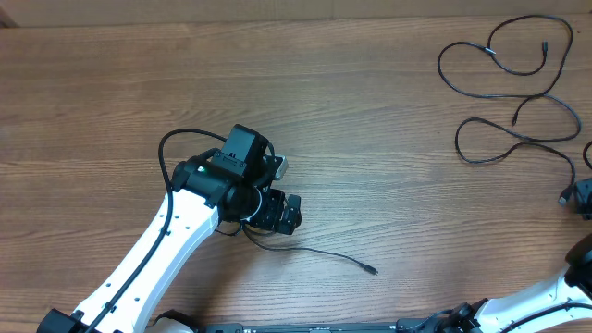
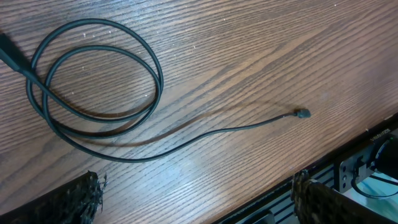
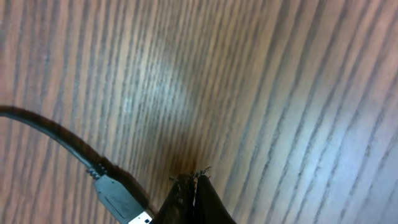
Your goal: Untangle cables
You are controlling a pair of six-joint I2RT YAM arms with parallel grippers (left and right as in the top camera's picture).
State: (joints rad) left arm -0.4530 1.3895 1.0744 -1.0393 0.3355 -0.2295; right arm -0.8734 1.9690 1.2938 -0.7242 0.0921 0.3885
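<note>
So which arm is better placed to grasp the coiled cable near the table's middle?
Left. The left gripper is open directly over the coiled cable. The right gripper is shut, far to the right, beside another cable's plug.

A thin black cable (image 2: 159, 81) lies in two flat coils on the desk (image 1: 370, 139), its tail running out to a small plug (image 2: 303, 113). Well apart, other cables (image 1: 487, 50) sprawl in loose open loops
</note>
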